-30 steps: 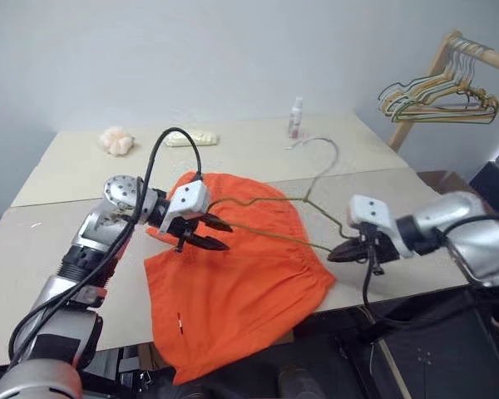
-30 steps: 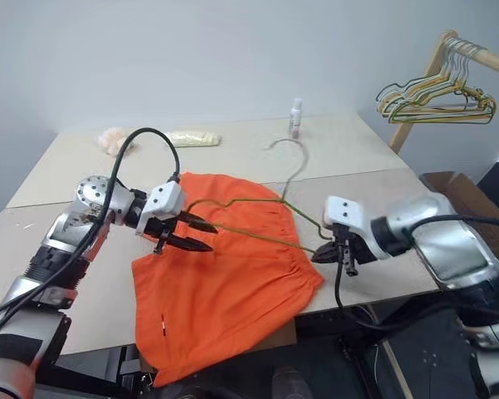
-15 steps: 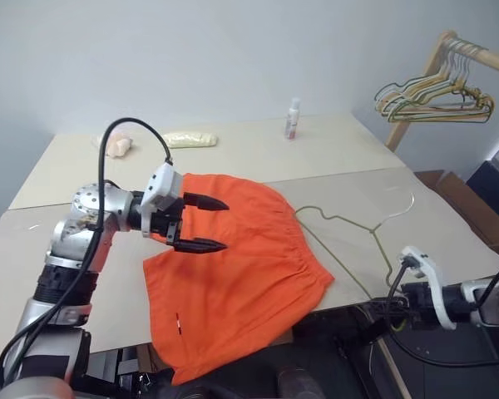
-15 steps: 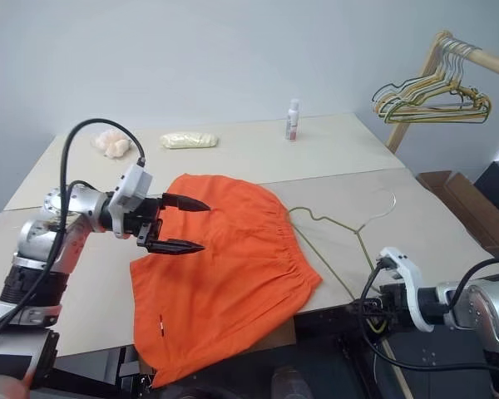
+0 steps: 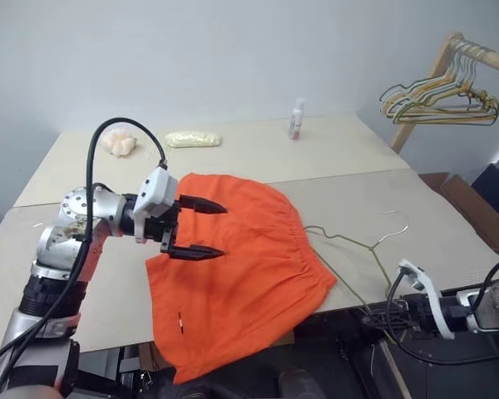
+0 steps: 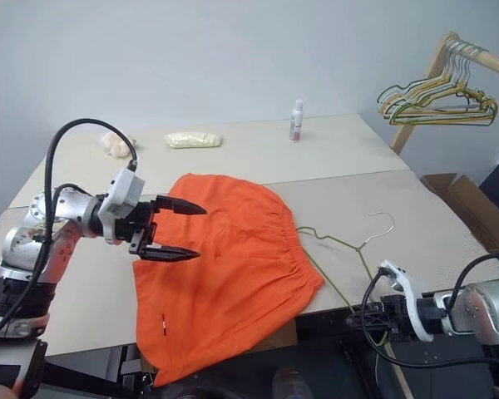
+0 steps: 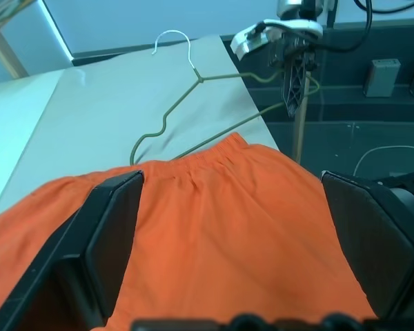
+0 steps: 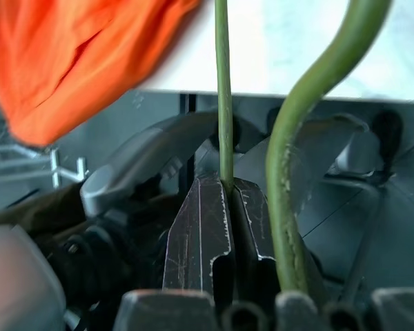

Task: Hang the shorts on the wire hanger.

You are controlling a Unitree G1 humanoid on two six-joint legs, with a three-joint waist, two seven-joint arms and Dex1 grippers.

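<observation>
Right fingers [image 8: 217, 234]: pressed together, pinching the wire hanger [image 6: 343, 246] on one thin wire.
Left fingers [image 5: 201, 204]: spread wide, empty, hovering above the shorts [image 5: 241, 274].
Right gripper [image 6: 368, 317]: at the table's [image 5: 449, 241] near edge, beside the shorts' waistband.
Left gripper [image 5: 195, 228]: over the shorts' far left part.
Wire hanger: lies on the table right of the shorts, hook away from the robot.
Shorts: flat on the table, one end draped over the near edge.
Step in hand, as judged: threading the hanger into the shorts.
Technique: hold the pinch firm; lift one fabric layer first; slide the wire in level.
</observation>
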